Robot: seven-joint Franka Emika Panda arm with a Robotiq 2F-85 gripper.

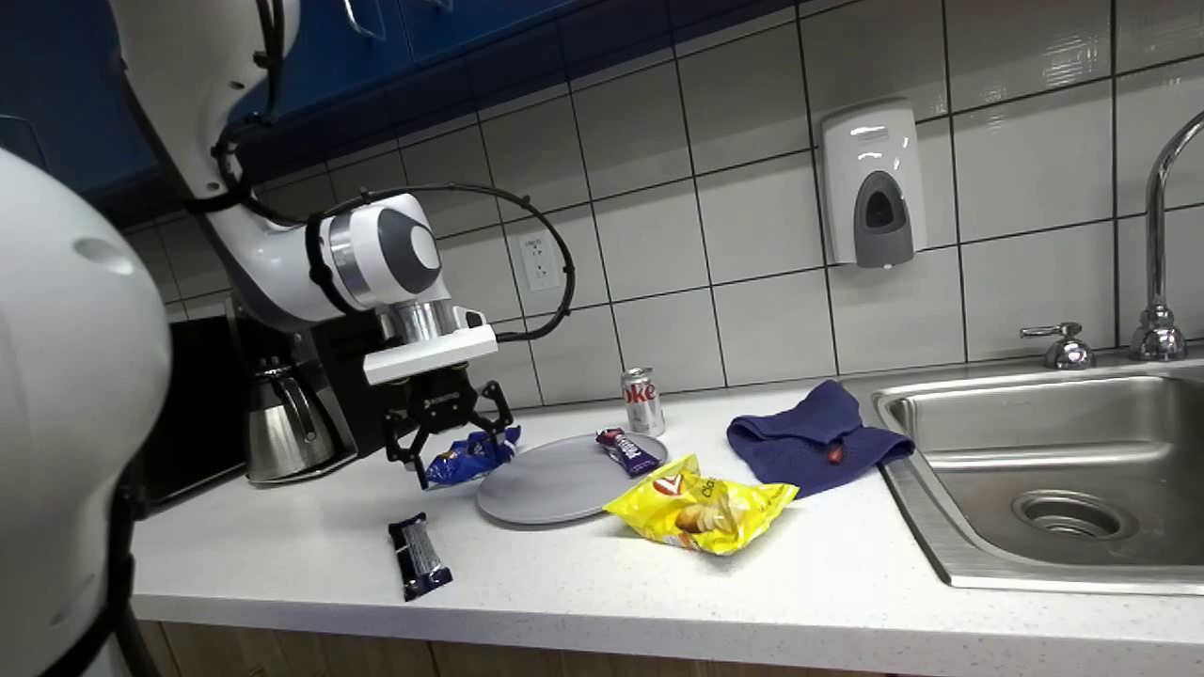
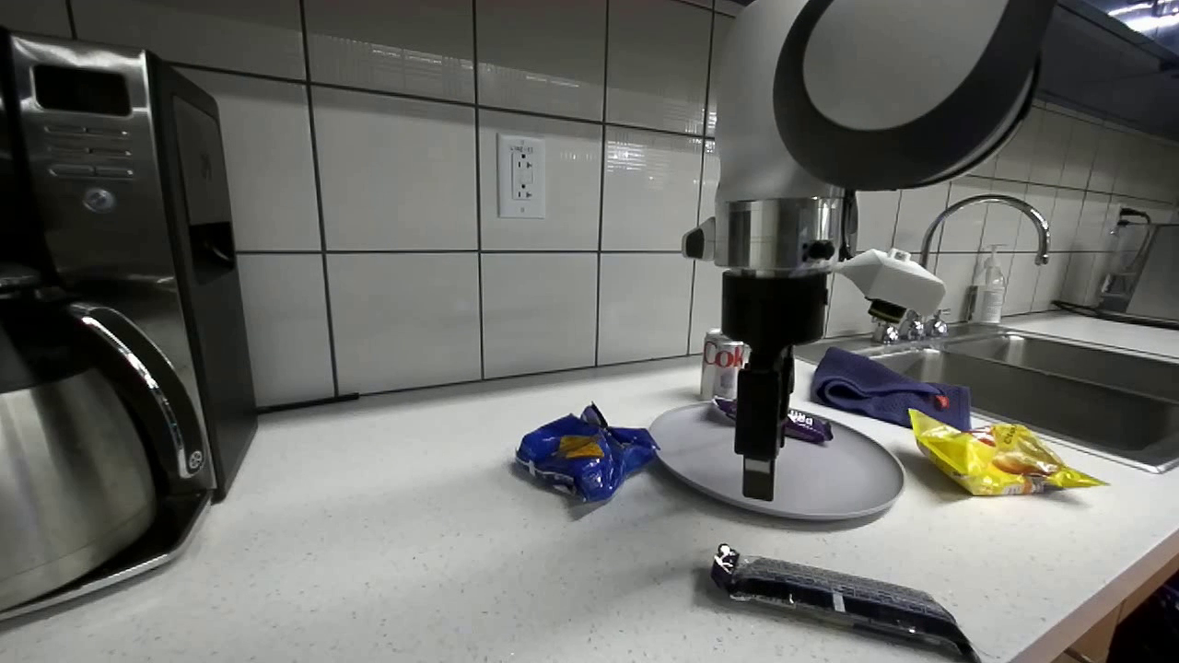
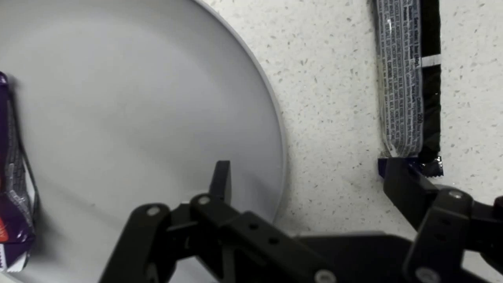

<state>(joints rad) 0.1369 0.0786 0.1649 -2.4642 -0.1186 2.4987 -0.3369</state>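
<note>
Counter (image 1: 301, 555): grey plate (image 3: 137, 98) in from front edge. Claw (image 3: 308, 171) spread wide, empty; seen astride plate's rim in wrist view. Black snack bar (image 1: 419, 557) on counter, near its front edge. Purple snack bar (image 1: 628, 453) on plate, near rim.

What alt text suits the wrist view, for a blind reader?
An open, empty black claw shows at the bottom. At left, a purple-wrapped bar lies on a gray plate; at right, a dark-wrapped bar lies on a speckled white counter.
</note>
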